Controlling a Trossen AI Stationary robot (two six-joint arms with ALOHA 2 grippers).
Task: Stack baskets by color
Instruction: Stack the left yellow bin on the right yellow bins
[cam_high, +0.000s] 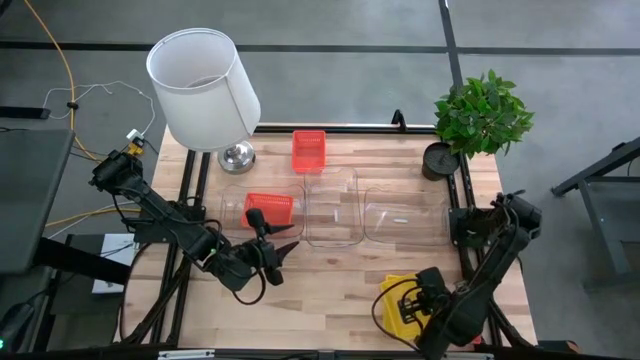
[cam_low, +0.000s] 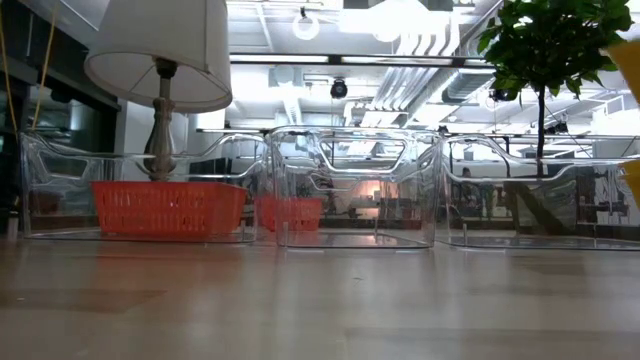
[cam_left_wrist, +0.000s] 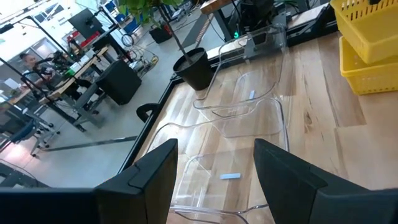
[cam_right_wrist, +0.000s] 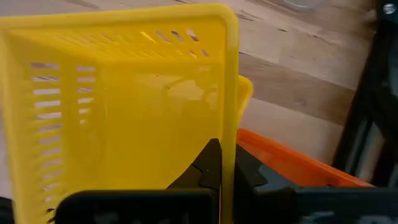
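The left claw (cam_high: 268, 262) hangs over the front-left part of the counter (cam_high: 330, 270), its two dark fingers (cam_left_wrist: 149, 177) spread apart with nothing between them. It sits just in front of the left clear bin (cam_high: 262, 212) without touching it. The right claw (cam_high: 412, 305) is low at the front-right corner, pinched shut on the wall of a yellow basket (cam_right_wrist: 124, 93); in the right wrist view the fingertips meet on the basket's rim and the basket is tilted. In the left wrist view this yellow basket (cam_left_wrist: 367, 31) is held above a second yellow basket (cam_left_wrist: 373, 78).

Three clear bins stand in a row across the middle of the counter. The left one holds a red basket (cam_high: 268, 207). The middle clear bin (cam_high: 333, 208) and the right clear bin (cam_high: 405, 210) show only a small label on the floor. Another red basket (cam_high: 308, 150) lies on the bare counter behind the row, close to the back edge, near the lamp base. In the low view it shows through the bin walls as a smaller red shape (cam_low: 290, 212).

A white-shaded lamp (cam_high: 203, 88) stands at the back-left corner, and a potted plant (cam_high: 478, 118) at the back-right. Neither lies between the claws and the bins. An orange edge (cam_right_wrist: 292, 163) shows below the held basket in the right wrist view; what it belongs to I cannot tell.
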